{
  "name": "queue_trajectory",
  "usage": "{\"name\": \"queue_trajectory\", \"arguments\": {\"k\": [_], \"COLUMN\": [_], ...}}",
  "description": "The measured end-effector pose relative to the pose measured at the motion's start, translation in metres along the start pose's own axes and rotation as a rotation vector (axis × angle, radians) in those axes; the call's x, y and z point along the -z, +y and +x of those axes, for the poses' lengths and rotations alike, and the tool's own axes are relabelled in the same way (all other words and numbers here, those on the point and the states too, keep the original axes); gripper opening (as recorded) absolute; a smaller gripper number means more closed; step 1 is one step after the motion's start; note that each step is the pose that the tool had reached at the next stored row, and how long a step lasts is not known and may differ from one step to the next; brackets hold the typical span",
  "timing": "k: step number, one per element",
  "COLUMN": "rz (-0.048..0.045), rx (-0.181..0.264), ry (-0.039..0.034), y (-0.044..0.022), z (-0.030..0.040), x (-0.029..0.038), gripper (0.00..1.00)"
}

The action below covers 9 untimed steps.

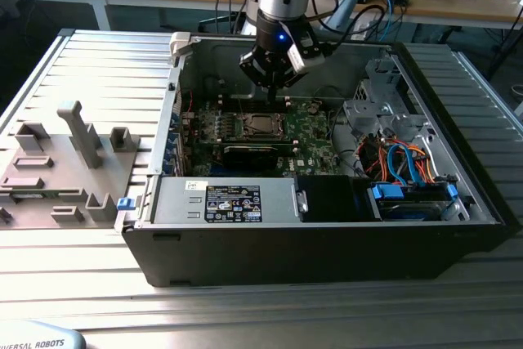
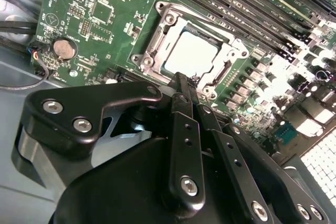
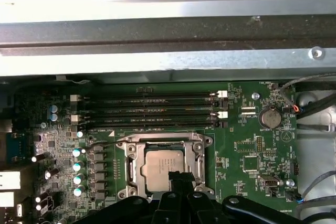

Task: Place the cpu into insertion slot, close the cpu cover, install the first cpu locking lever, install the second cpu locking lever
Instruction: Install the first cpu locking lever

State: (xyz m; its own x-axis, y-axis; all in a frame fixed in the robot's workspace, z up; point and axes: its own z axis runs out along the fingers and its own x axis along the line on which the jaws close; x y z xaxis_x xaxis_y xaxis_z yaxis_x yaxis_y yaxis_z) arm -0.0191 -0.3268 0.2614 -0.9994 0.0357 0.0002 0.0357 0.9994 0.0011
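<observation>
Jaws (image 2: 181, 85) closed, black tips at square silvery cpu (image 2: 190, 56), framed by metal cpu cover (image 2: 157, 40)

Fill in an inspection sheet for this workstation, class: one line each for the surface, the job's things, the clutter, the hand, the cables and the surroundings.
Surface: ribbed metal table carrying an open computer case.
Job's things: cpu sits in the insertion slot; cpu cover lies down around it, framing the chip.
Clutter: grey fixture blocks on the table at the exterior view's left.
Hand: the hand hangs just over the socket's edge, fingertips close together; whether it touches a lever cannot be told.
Cables: orange and blue cables inside the case at the exterior view's right; dark cables run down to the arm.
Surroundings: wooden bench behind, holding loose parts.
</observation>
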Motion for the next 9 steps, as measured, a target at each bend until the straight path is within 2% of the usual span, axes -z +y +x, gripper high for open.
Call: {"name": "queue_trajectory", "arguments": {"k": [9], "rz": [0.0], "rx": [0.0], "ry": [-0.001], "y": [-0.0005], "z": [0.0142], "x": [0.0], "gripper": [0.11]}}
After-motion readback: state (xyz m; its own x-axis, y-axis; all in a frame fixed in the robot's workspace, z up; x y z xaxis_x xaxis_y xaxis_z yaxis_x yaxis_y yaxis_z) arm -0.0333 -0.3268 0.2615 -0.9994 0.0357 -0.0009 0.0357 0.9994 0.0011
